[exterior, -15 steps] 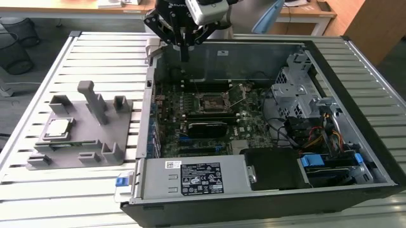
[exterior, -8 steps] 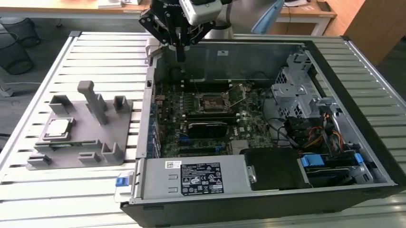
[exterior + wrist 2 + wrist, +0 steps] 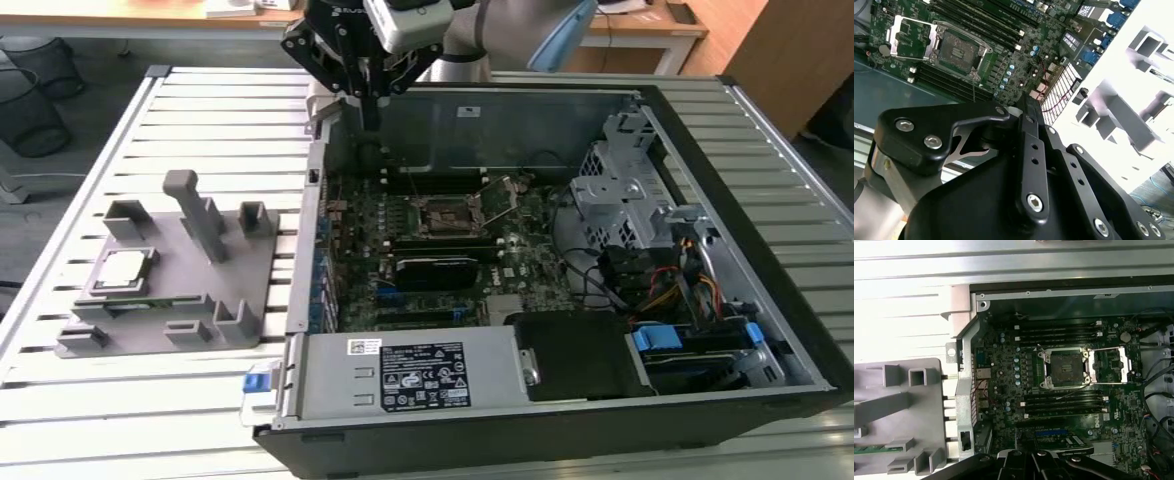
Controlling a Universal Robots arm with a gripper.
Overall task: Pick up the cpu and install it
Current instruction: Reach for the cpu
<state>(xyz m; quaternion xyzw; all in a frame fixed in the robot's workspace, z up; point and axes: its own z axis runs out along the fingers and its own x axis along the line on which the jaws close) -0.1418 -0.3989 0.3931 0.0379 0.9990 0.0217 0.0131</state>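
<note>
The cpu, a small square chip with a silver top, lies flat on the grey fixture at the exterior view's left, outside the case. My gripper hangs high over the case's far left corner, well away from the cpu, its fingers shut with nothing between them. On the motherboard the black socket sits bare, with its metal frame swung open to one side.
The open computer case holds memory slots, a drive cage, cables and a power supply. Upright posts rise from the fixture. Everything rests on a slatted metal table.
</note>
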